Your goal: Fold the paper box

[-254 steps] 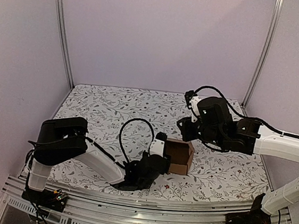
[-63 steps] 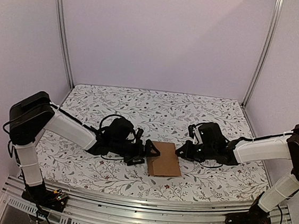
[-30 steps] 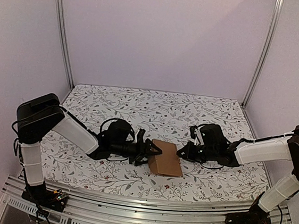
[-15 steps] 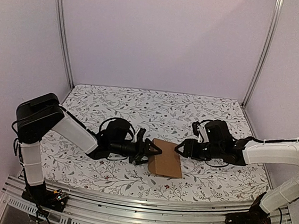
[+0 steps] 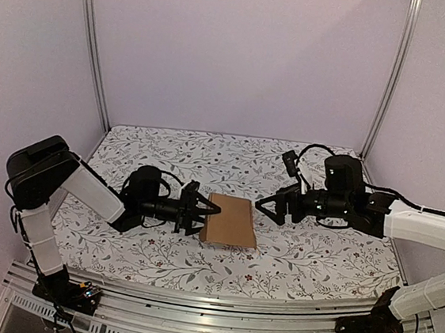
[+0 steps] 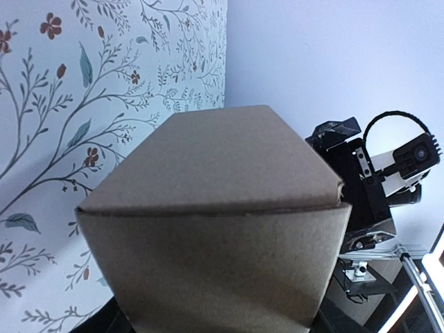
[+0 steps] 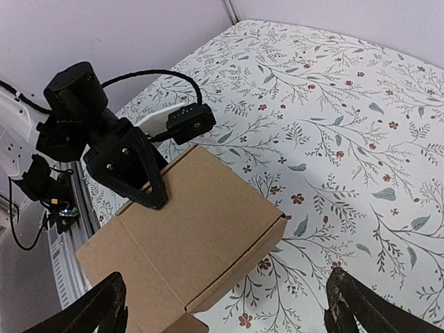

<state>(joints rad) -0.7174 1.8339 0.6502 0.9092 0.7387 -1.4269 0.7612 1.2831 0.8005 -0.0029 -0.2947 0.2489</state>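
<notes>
The paper box (image 5: 230,221) is a closed brown carton at the middle of the floral table. My left gripper (image 5: 204,212) reaches in low from the left and is shut on the box's left end. One black finger (image 7: 142,182) lies over the top face in the right wrist view. In the left wrist view the box (image 6: 215,229) fills the space between the jaws. My right gripper (image 5: 269,209) hovers just right of the box, open wide and touching nothing. In its wrist view the right gripper (image 7: 225,281) has its fingers spread over the box (image 7: 201,229) and its right edge.
The floral tablecloth (image 5: 316,260) covers the table. Metal posts (image 5: 91,49) stand at the back corners and lilac walls close three sides. An aluminium rail (image 5: 208,304) runs along the near edge. The left arm's black cable (image 7: 159,76) loops behind its wrist.
My right gripper has opened from shut and pulled back up and to the right, off the box. The left arm has drawn the box a little to the left.
</notes>
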